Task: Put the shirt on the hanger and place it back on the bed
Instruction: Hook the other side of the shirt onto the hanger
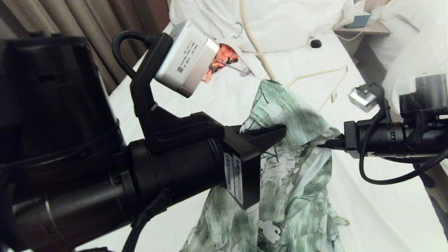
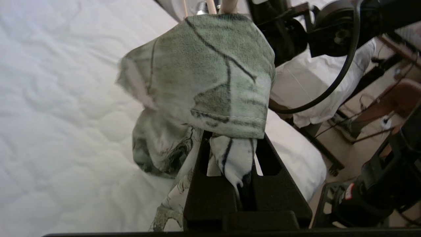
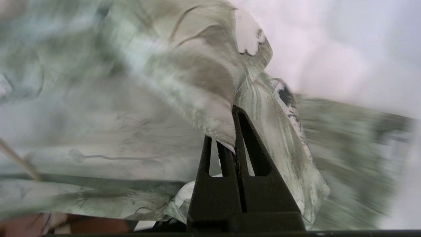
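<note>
Left gripper (image 1: 276, 134): I pinch the shirt (image 1: 297, 168), lifted over the bed (image 1: 385, 210).
Right gripper (image 1: 323, 145): clamped on its other edge.
Hanger (image 1: 329, 84): lying behind.

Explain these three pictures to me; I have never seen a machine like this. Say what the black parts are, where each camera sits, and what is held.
It is a two-armed robot at a bed. The wide picture comes from its head; the other two from cameras on each wrist. The left gripper and right gripper are black pincers, both shut on the green-and-white shirt, lifting it between them. The shirt's top is in front of the cream hanger. An orange-red garment lies farther back.
</note>
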Tool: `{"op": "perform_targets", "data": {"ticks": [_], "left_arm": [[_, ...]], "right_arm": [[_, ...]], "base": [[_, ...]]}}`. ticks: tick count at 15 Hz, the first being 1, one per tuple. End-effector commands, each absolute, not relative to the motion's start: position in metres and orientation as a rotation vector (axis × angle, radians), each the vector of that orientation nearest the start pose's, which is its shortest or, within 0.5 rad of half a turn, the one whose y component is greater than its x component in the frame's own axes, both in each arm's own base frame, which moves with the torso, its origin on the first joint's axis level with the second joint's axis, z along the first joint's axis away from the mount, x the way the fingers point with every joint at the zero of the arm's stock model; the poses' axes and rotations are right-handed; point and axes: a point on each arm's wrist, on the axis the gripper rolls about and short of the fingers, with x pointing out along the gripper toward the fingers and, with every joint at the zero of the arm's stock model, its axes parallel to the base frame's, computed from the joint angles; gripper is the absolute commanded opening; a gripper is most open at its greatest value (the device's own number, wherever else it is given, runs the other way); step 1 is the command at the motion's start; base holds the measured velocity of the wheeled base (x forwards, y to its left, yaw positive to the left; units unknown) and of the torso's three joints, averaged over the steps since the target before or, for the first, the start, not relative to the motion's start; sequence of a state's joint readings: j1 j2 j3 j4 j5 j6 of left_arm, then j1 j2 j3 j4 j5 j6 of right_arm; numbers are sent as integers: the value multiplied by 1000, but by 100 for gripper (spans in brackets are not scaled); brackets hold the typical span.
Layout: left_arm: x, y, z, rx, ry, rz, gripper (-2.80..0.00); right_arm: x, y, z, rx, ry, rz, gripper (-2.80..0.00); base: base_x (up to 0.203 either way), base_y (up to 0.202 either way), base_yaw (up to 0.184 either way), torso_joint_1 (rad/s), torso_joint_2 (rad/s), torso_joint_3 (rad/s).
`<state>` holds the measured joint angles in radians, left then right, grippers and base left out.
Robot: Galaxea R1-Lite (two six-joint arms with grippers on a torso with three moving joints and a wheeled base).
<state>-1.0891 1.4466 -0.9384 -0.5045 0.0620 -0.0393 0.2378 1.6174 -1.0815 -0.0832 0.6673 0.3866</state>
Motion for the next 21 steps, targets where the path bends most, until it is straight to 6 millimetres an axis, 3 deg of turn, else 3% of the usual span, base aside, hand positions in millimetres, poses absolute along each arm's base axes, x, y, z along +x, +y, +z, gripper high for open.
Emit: {"op": "perform_targets", "data": {"ticks": [1, 7, 17, 21], "left_arm": [[120, -222, 277, -54, 40, -1013, -280], [121, -223, 265, -70, 108, -977, -280], [98, -193, 235, -17, 210, -998, -280], [90, -195, 226, 15, 246, -1017, -280]], "right_arm": [[282, 74, 231, 464, 624, 752, -280], [296, 63, 218, 486, 649, 688, -280], [304, 54, 228, 477, 601, 644, -280], [304, 55, 232, 459, 586, 648, -280]], "base": [[0, 0, 0, 0, 0, 0], [0, 0, 0, 0, 0, 0], [0, 0, 0, 0, 0, 0], [0, 0, 0, 0, 0, 0]]}}
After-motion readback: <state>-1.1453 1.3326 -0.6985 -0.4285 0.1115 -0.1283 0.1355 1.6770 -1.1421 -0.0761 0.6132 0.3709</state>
